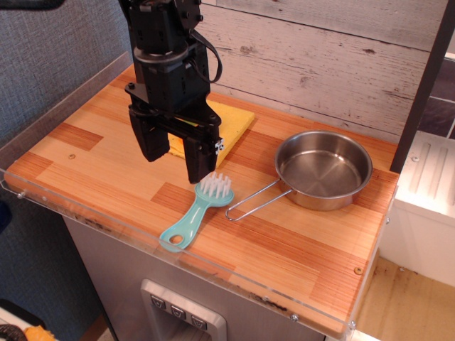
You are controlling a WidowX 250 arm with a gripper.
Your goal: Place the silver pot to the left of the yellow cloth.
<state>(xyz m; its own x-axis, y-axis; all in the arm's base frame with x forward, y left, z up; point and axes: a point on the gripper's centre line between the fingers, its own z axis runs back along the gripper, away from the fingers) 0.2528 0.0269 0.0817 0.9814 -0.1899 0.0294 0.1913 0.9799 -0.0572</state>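
The silver pot (324, 169) stands upright on the right part of the wooden table, its wire-loop handle (254, 202) pointing toward the front left. The yellow cloth (231, 122) lies flat at the back middle, partly hidden behind my arm. My gripper (173, 158) hangs open and empty over the table in front of the cloth, fingers pointing down, well left of the pot. Its right fingertip is close above the head of a teal brush.
A teal dish brush (197, 212) with white bristles lies at the front middle, between the gripper and the pot handle. A clear plastic rim (64, 206) edges the table front and left. A wood-plank wall (320, 50) stands behind.
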